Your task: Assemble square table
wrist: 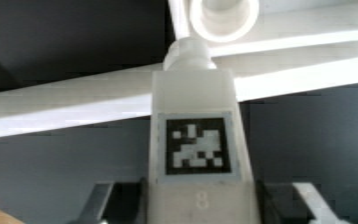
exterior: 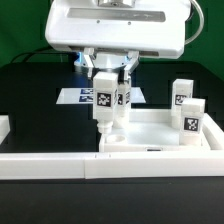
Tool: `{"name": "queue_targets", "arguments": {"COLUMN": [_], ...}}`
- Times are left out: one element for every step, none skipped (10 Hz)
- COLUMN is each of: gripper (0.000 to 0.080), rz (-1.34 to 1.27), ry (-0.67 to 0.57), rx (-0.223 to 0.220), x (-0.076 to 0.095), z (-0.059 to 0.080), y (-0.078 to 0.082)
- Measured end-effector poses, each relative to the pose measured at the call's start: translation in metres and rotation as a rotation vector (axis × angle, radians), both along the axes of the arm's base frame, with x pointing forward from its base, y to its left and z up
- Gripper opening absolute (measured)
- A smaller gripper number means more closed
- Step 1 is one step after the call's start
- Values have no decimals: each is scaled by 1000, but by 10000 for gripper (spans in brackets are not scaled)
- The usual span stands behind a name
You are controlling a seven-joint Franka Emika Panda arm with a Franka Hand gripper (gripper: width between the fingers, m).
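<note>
The long white border rail [exterior: 100, 166] runs across the foreground of the exterior view, nearest the camera. Just behind it lies the square tabletop [exterior: 160, 130], a white slab with a raised rim, resting on the black table [exterior: 30, 95].

Above the tabletop's corner toward the exterior view's left hangs the gripper [exterior: 107, 98], its fingers clenched on a white leg [exterior: 104, 110] that stands upright, its lower end reaching down to that corner. The wrist view shows the same leg [wrist: 201, 120] between the two dark fingers [wrist: 300, 200], its tag facing the camera and its far end close to a round socket [wrist: 220, 20] in the slab.

Behind the tabletop lies the marker board [exterior: 85, 96], flat on the table. On the slab, toward the exterior view's right, stand two further legs: one [exterior: 190, 116] nearer, one [exterior: 180, 94] just behind it.
</note>
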State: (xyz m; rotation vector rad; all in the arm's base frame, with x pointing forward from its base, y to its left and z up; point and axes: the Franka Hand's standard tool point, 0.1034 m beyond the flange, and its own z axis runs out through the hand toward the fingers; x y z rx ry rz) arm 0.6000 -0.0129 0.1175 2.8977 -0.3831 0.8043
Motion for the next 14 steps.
{"name": "queue_targets", "arguments": {"gripper": [291,291,291,291,291,291,291,291,291,291,291,291,291,291], "rz": [7,15,18,19,21,24,25,26,27,28,31,30,31,31], "ry": [2,8,12,15,18,22,22,24,29,30,34,35,35,36], "rx": [1,2,2,2,1,0,-2,-5,-7,-11,-17,-18,-18,-18], "x": [-1,-2,-4,-5,-6,-6,-6,-6,-7,-8,-9,-9,-9,-9], "z": [-2,-5,-7,-8,-10,-13,-14,-16,-19,-21,-24,-24,-24,-24], "y": [4,10,11,12,13,14,14,14,14,13,11,11,11,11]}}
